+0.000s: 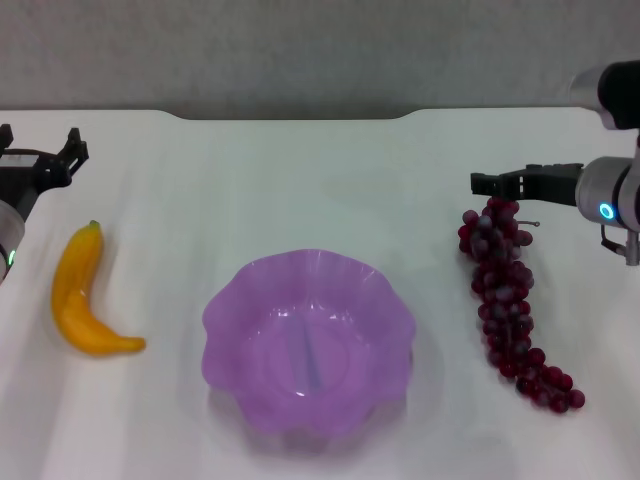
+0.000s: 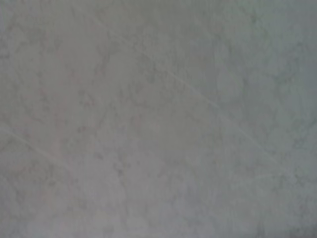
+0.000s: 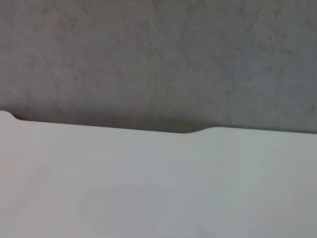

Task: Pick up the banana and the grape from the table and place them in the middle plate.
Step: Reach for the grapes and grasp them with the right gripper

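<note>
The middle plate point(image 1: 308, 343) is being seen nearest, central on the table point(image 1: 300, 180). The banana point(image 1: 83, 295) is lying to its left, apart from it; the grape point(image 1: 507, 295) is lying to its right. The right gripper point(image 1: 492, 183) is being held just above the bunch's far end, claw state unclear. The left gripper point(image 1: 60, 155) is being held beyond the banana, fingers spread.

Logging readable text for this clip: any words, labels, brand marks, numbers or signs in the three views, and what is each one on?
None: no words, numbers, labels or brand marks can be read in any view.
The banana, the grape, the middle plate and the table carry no print.
The only markings are a small blue light on the right arm, near the right gripper, and a small green light on the left arm, near the left gripper; they are not text.
</note>
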`<state>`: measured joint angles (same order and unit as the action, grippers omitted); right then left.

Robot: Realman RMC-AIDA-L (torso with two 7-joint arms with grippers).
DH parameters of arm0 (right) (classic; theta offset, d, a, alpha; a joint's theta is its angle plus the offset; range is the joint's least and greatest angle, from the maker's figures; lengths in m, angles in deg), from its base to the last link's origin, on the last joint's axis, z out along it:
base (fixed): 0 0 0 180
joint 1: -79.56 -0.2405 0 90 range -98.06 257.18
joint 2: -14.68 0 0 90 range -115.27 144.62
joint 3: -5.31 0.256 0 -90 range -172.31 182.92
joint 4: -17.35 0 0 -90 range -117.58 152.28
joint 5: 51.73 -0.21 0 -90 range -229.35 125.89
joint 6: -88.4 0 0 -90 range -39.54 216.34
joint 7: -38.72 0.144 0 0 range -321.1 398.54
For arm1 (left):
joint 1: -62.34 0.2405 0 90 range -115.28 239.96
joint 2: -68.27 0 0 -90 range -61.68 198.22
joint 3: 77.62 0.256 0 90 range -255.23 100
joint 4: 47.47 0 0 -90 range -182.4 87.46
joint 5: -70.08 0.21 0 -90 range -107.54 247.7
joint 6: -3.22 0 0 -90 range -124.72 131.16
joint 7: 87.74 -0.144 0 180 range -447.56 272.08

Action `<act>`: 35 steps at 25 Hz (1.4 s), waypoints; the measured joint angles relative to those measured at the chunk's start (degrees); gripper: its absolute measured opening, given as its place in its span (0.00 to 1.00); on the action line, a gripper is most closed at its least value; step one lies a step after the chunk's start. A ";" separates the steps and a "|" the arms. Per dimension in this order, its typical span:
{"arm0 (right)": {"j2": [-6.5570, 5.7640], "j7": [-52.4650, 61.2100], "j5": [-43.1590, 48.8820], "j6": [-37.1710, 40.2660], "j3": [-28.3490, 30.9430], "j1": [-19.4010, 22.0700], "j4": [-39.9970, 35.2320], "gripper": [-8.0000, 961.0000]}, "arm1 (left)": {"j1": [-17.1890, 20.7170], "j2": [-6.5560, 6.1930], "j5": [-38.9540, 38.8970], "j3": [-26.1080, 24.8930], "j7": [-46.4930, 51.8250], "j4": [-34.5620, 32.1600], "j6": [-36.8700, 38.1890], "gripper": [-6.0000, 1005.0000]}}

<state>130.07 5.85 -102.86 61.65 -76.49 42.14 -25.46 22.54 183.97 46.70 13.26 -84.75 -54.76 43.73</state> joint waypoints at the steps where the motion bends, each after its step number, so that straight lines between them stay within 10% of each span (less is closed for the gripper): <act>1: 0.00 0.00 -0.01 0.31 -0.13 0.04 0.39 0.92 | -0.04 0.01 0.00 0.00 0.00 0.00 0.00 0.89; 35: -0.03 -0.02 -6.28 5.58 -9.24 -0.17 8.79 0.92 | 0.09 0.01 -0.23 -0.44 0.00 0.00 -0.09 0.89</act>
<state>130.05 5.83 -109.13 67.23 -85.72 41.97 -16.67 22.62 183.98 46.47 12.81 -84.75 -54.76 43.64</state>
